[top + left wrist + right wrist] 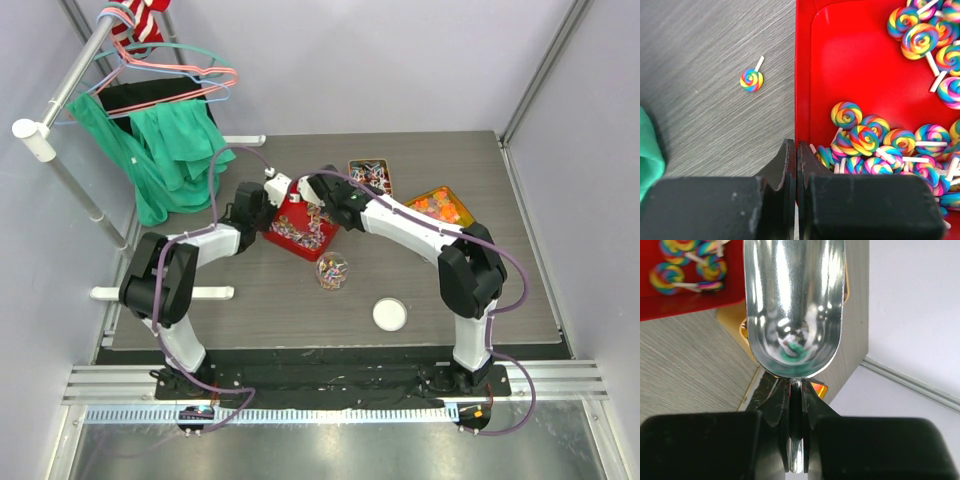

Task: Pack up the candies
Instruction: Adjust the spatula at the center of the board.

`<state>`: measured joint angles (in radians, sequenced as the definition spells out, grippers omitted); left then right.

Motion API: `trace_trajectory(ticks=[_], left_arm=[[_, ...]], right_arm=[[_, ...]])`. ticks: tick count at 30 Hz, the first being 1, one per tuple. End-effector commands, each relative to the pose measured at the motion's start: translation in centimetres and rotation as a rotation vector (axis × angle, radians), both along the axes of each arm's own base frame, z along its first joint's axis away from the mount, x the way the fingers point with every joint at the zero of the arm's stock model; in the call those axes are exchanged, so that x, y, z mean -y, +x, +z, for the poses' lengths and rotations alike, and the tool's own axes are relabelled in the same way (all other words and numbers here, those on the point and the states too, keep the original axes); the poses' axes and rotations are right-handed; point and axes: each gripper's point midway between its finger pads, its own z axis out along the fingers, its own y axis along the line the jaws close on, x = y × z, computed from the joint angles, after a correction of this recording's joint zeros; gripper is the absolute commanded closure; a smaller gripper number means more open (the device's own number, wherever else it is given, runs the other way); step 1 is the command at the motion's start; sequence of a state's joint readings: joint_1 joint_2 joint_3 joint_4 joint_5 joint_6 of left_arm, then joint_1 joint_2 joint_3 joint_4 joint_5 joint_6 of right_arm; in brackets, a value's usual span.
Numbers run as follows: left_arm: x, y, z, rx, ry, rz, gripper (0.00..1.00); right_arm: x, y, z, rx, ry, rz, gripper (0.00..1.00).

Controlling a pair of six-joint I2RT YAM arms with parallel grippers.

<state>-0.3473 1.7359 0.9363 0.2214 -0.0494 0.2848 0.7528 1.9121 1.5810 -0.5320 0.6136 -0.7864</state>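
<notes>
The candies (865, 140) are small rainbow-swirl lollipops with white sticks, heaped in a red tray (855, 65). The tray sits mid-table in the top view (290, 214). My left gripper (796, 147) is shut on the tray's left rim; it also shows in the top view (266, 220). One loose lollipop (751, 80) lies on the table left of the tray. My right gripper (796, 385) is shut on the handle of a metal scoop (794, 305). The scoop is empty and held above the tray's far edge (318, 192). A clear jar (332, 270) holding some candies stands in front of the tray.
A white lid (390, 314) lies near the front. A tin of red-and-blue sweets (368, 175) and a tin of orange, yellow and green pieces (440, 205) stand at the back right. Green cloth (165, 150) hangs from a rack at the left and reaches the table.
</notes>
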Motion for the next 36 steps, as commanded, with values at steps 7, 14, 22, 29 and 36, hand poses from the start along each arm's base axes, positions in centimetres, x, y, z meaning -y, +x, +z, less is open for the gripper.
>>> trace_trajectory(ticks=[7,14,22,29,36], left_arm=[[-1.6,3.6,2.8,0.056,-0.061,0.14,0.81],[-2.4,3.3,7.8,0.013,-0.337,0.084,0.25],[3.1,-1.3,13.4,-0.133,-0.678,-0.205,0.26],[6.1,-2.7,14.2,-0.278,-0.85,-0.32,0.29],[6.9,-3.1,13.9,-0.346,-0.899,-0.364,0.35]], right_arm=[[-1.8,-1.4,2.9,0.004,0.323,0.01,0.99],[-3.1,-4.1,3.1,-0.081,0.478,0.074,0.99],[-5.1,-6.4,4.6,-0.103,0.54,0.172,0.99],[-6.7,-7.2,4.1,-0.096,0.51,0.201,0.99],[-7.6,-8.2,5.2,-0.087,0.526,0.236,0.99]])
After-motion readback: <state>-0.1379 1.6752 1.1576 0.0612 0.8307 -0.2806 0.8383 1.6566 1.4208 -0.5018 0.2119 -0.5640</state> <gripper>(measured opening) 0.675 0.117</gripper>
